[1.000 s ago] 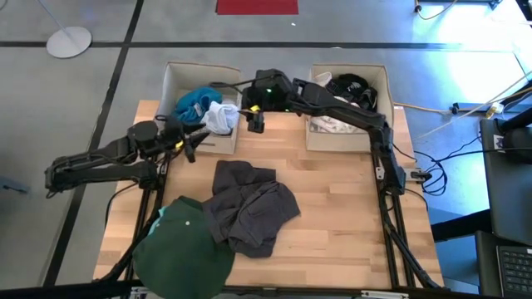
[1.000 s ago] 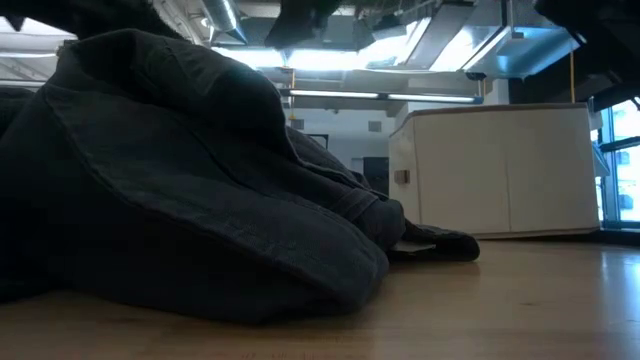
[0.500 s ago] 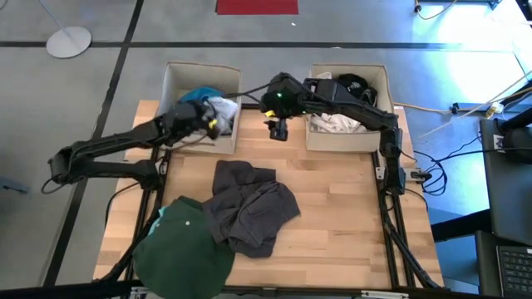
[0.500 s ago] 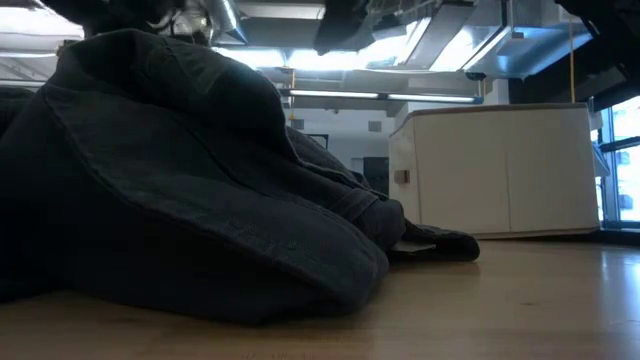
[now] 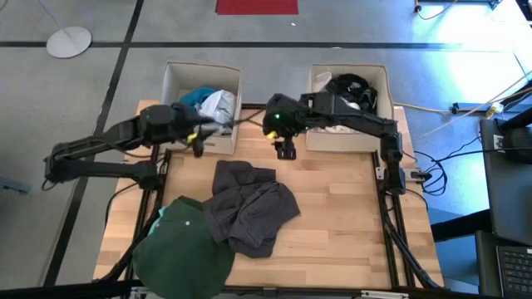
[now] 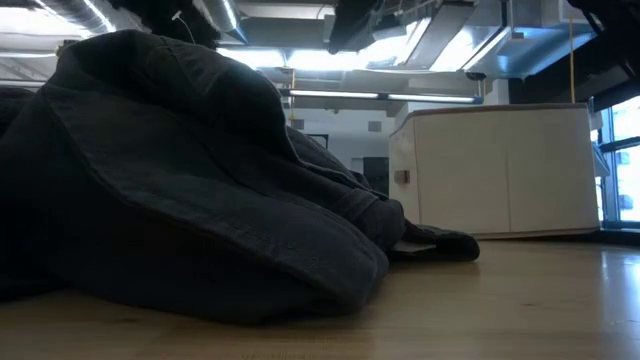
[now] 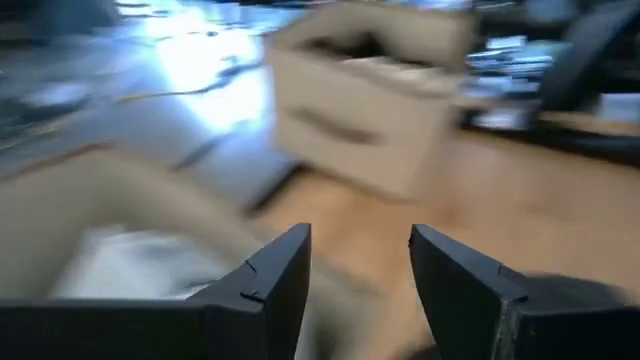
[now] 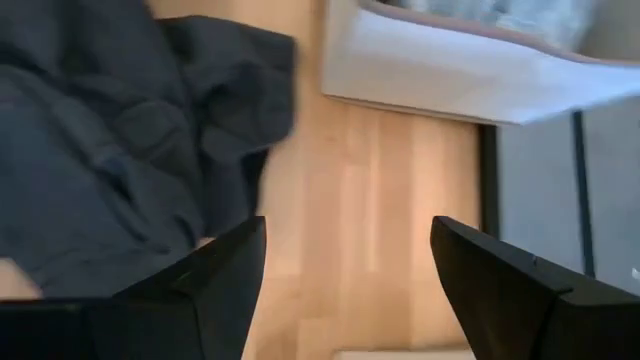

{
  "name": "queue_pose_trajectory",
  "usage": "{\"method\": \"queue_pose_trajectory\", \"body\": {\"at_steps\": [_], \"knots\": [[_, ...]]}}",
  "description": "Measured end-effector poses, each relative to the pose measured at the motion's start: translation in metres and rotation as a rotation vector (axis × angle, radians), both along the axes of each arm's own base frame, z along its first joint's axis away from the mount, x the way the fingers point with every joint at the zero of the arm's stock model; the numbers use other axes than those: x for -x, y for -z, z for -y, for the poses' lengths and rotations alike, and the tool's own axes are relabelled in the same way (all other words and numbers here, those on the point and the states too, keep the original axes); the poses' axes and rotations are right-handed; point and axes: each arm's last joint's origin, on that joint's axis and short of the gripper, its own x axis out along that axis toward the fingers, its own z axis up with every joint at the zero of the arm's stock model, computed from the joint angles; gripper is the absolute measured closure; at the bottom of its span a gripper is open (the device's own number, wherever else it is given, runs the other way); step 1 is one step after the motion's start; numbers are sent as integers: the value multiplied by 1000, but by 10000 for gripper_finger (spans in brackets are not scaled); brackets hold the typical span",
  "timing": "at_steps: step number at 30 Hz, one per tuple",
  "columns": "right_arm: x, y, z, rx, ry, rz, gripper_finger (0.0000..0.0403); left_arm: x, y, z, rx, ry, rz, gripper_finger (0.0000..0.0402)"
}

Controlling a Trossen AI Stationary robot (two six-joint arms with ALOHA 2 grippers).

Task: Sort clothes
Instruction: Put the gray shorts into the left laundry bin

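A dark grey garment (image 5: 249, 203) lies crumpled on the middle of the table and fills the low view (image 6: 190, 180). A dark green garment (image 5: 183, 253) lies at the near left corner, over the table's edge. A turquoise garment (image 5: 193, 98) and a white garment (image 5: 219, 105) lie in the left beige box (image 5: 176, 76). Black and white garments lie in the right beige box (image 5: 384, 83). My left gripper (image 5: 197, 143) is open and empty at the left box's near wall (image 7: 360, 240). My right gripper (image 5: 286, 151) is open and empty above the table, just beyond the dark grey garment (image 8: 350, 230).
The two boxes stand at the table's far edge with a gap of bare wood (image 5: 274, 108) between them. Bare wood (image 5: 349, 216) shows on the right half of the table. The right box's wall (image 8: 440, 70) is close to my right gripper.
My left gripper reached over the left box's near wall to the white garment and has drawn back toward the near edge. The white garment now lies farther inside the box. My right gripper has gone from the left box toward the right and near edges, toward the dark grey garment.
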Motion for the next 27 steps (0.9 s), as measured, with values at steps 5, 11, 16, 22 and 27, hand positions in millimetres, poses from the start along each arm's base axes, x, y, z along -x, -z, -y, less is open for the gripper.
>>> {"method": "queue_pose_trajectory", "body": {"at_steps": [5, 11, 16, 22, 27], "knots": [[-5, 12, -25, -20, -77, -42, 119, -7, 6, 26, 114, 192, -27, 239], [-11, 44, -53, -36, -128, -149, 119, -18, 31, 52, 122, 357, -164, 239], [-8, 73, -75, -42, -144, -191, 119, -24, 50, 65, 220, 361, -186, 239], [16, 98, -93, -47, -117, -99, 119, -36, 76, 78, 276, 361, -161, 239], [41, 120, -107, -91, -103, 36, 119, -49, 99, 92, 312, 386, -166, 239]]}}
